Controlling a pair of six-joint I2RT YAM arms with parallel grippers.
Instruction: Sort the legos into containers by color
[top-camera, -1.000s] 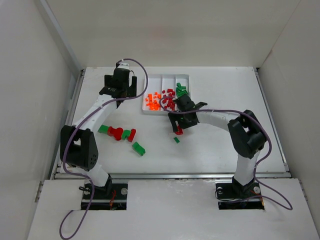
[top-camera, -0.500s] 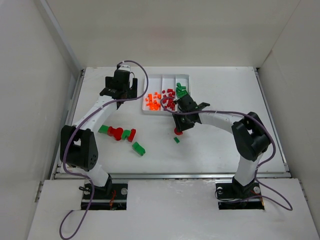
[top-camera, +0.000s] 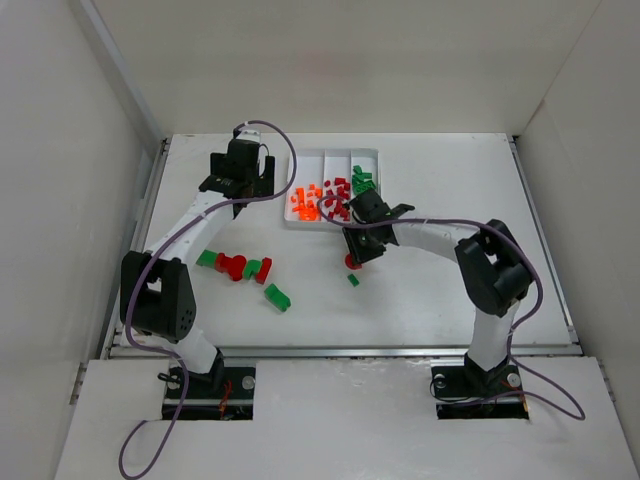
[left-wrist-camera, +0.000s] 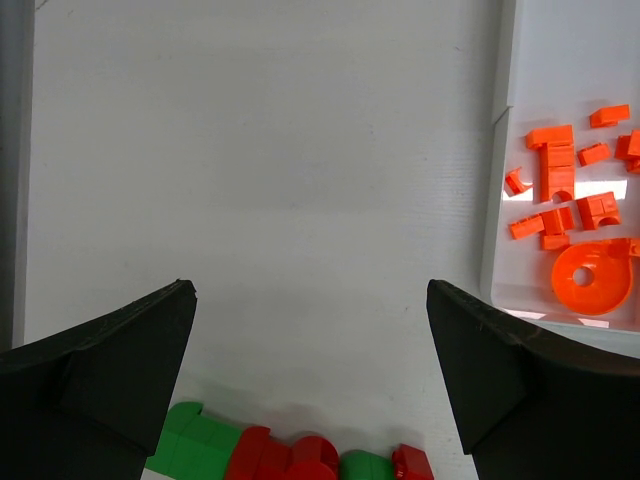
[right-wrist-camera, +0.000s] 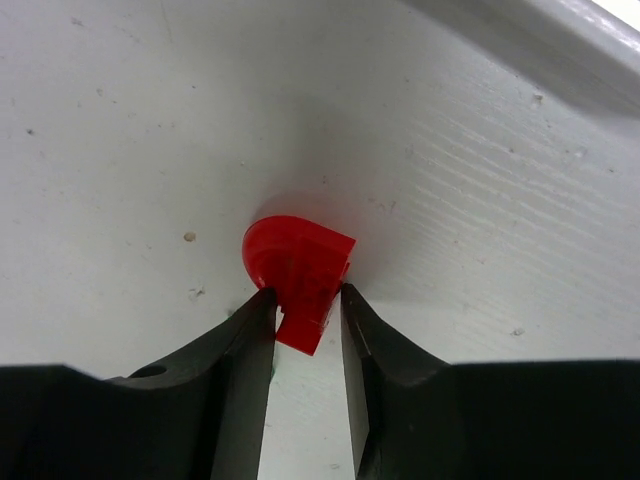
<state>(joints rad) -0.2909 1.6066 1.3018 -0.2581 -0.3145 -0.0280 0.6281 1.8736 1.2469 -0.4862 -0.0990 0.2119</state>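
Under the right gripper (right-wrist-camera: 305, 295), a glossy red brick (right-wrist-camera: 295, 258) (one end rounded) sits pinched between black fingers (right-wrist-camera: 230, 380) on scuffed table (right-wrist-camera: 150, 120); left gripper (left-wrist-camera: 310, 290) gapes.

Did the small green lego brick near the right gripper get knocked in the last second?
No. The small green lego brick lies where it was, same gap from the white plastic tray, apart from the right gripper clamping a red rounded brick.
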